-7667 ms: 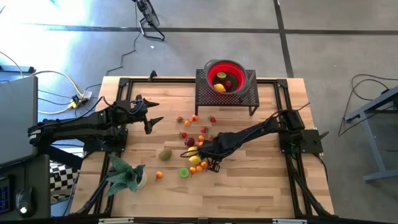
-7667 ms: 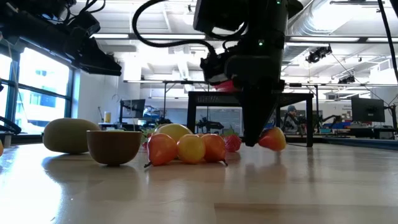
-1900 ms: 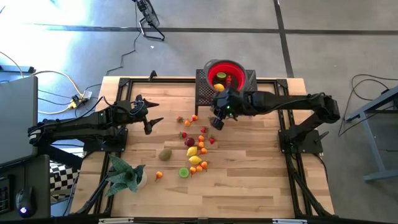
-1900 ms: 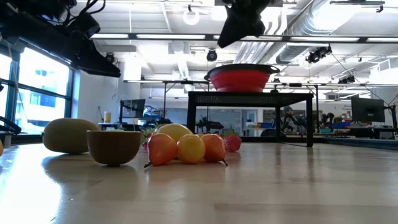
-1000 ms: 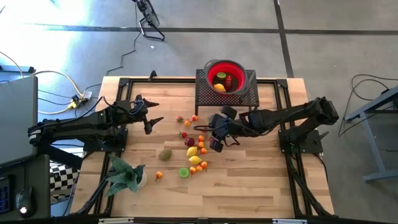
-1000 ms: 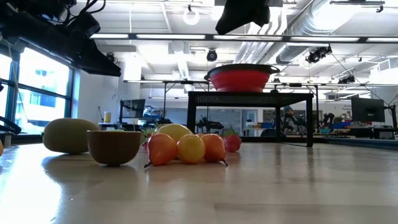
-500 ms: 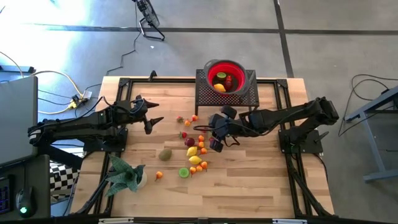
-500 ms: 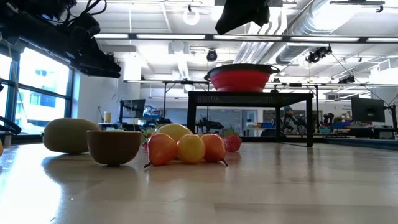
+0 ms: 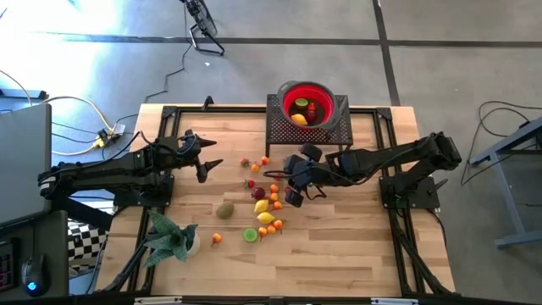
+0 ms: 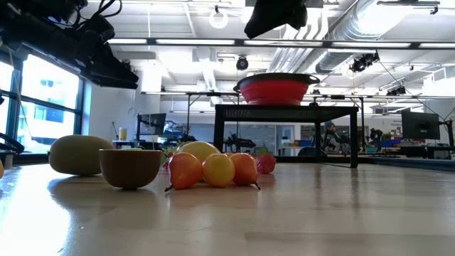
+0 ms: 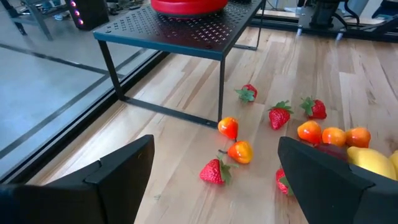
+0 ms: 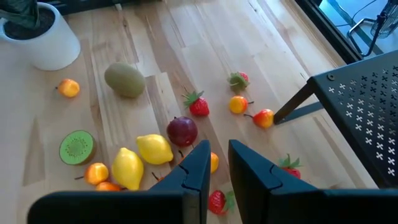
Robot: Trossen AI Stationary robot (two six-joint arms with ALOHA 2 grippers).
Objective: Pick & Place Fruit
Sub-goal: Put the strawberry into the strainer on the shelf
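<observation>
The fruit [image 9: 264,203] lies scattered on the middle of the wooden table: lemons [image 12: 153,149], a dark-red plum [image 12: 182,131], a brown kiwi [image 12: 124,81], a halved kiwi [image 12: 77,147], strawberries [image 11: 280,115] and tiny oranges [image 11: 240,151]. A few more pieces lie in the red bowl [image 9: 306,102] on the black perforated stand [image 9: 309,129]. My right gripper [image 9: 292,197] hangs high above the right side of the scattered fruit, shut and empty [image 12: 219,158]. My left gripper [image 9: 207,158] waits open at the table's left [image 11: 216,142], clear of the fruit.
A green plant in a white pot [image 9: 174,239] stands near the front left, with one small orange [image 9: 217,238] beside it. The stand's legs [image 11: 222,87] rise from the table behind the fruit. Bare wood lies at the near right [image 9: 339,254].
</observation>
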